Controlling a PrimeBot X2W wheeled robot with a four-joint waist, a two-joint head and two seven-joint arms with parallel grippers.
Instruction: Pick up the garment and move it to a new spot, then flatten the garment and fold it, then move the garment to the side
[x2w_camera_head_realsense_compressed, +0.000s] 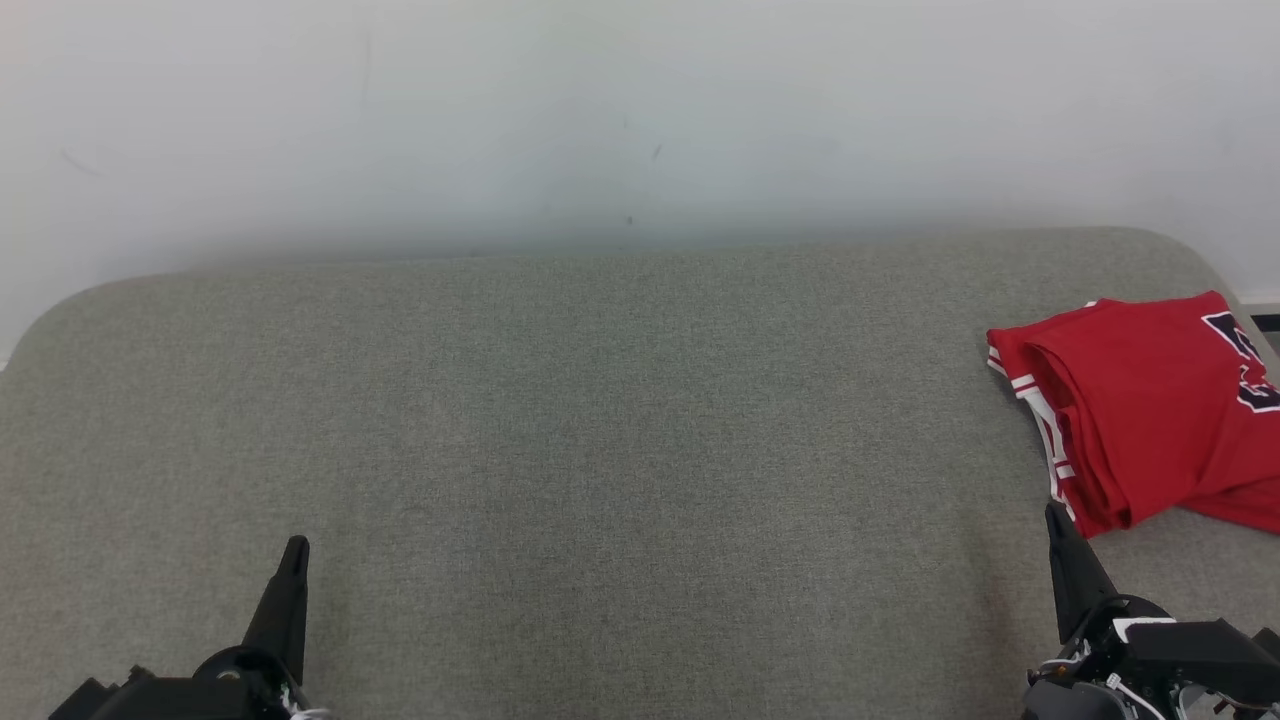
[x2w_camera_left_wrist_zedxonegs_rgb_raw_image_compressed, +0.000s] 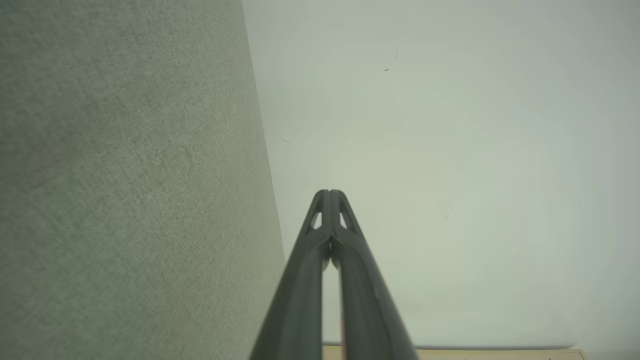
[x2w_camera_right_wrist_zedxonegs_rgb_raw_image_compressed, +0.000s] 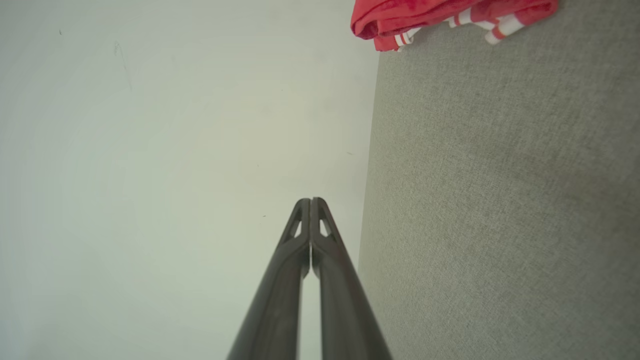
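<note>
Pale wall (x2w_camera_head_realsense_compressed: 640, 120): plain, running behind the whole work area and meeting the back edge of the surface.

Grey upholstered surface (x2w_camera_head_realsense_compressed: 600, 420): wide and flat, with rounded far corners at left and right. Its middle and left offer broad open room for either arm to travel. The near edge lies below the head view and cannot be assessed.

Red garment (x2w_camera_head_realsense_compressed: 1150, 400): lying at the far right of the surface, close to the right rear corner and well apart from the centre. It shows stacked layers, with a white-striped trim edge facing the middle and a dark printed mark on top. Its right portion runs out of the head view, so whether it overhangs the side edge cannot be confirmed. In the right wrist view one fold appears to reach the back edge by the wall.

Left gripper (x2w_camera_head_realsense_compressed: 296, 545): lower left, fingers pressed together, holding nothing, low over bare fabric.

Right gripper (x2w_camera_head_realsense_compressed: 1053, 512): lower right, fingers likewise together and empty, its tip just beside the garment's near corner. It is not touching the garment.

Assessment: the garment looks folded and set to the side, with both grippers free, so the task appears at or near completion. At most, a tidier fold or a nudge inboard from the edges may be outstanding.
</note>
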